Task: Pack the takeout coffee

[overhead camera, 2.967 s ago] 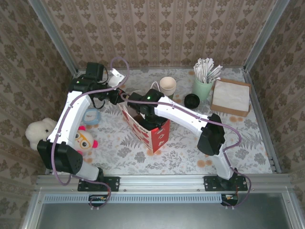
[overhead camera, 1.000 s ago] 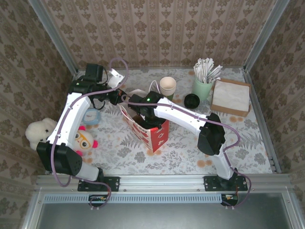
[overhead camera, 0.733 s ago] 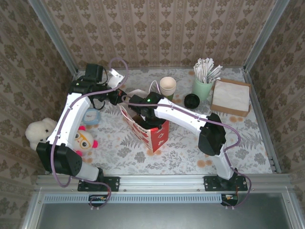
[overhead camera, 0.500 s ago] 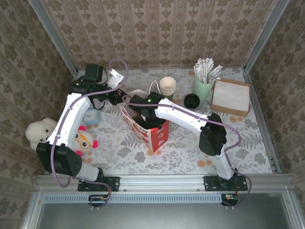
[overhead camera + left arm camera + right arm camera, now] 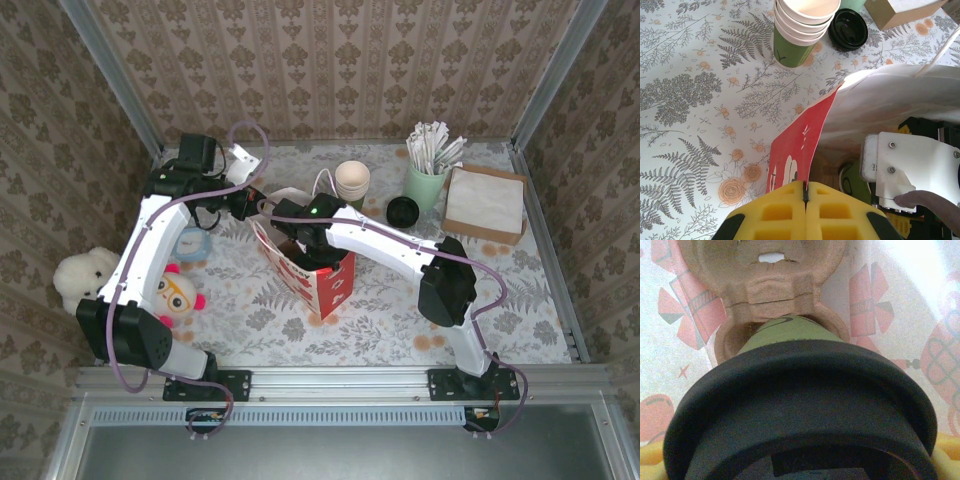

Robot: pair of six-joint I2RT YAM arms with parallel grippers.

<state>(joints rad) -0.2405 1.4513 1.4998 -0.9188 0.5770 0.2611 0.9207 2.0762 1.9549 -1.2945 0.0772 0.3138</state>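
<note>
Overhead view: red paper bag (image 5: 318,278) standing open at mid-table. The left gripper (image 5: 250,206) is at its far rim, and the right gripper (image 5: 298,244) is sunk into its mouth from above. Behind the bag stand a stack of cream-rimmed cups (image 5: 352,182), a loose black lid (image 5: 402,211), a mint cup of wrapped sticks (image 5: 427,178) and a napkin box (image 5: 486,203). Plush toys (image 5: 88,280) sit at the left edge. Left wrist view: the left gripper (image 5: 805,192) has its yellow pads pressed together on the bag's red edge, holding the mouth apart. A green sliver of the takeout coffee (image 5: 854,181) shows deep inside, beside the right arm's white wrist. Right wrist view: the takeout coffee (image 5: 800,405) sits lid-up, with the yellow fingers (image 5: 946,452) spread wide and flanking its black lid on either side, so it appears gripped. Its long axis runs straight down from the jaws, and its base meets a socket of the pulp cup carrier (image 5: 765,287) on the bag floor. Judgement: the right arm alone has the cup, and seating it needs only a straight descent before letting go.
</note>
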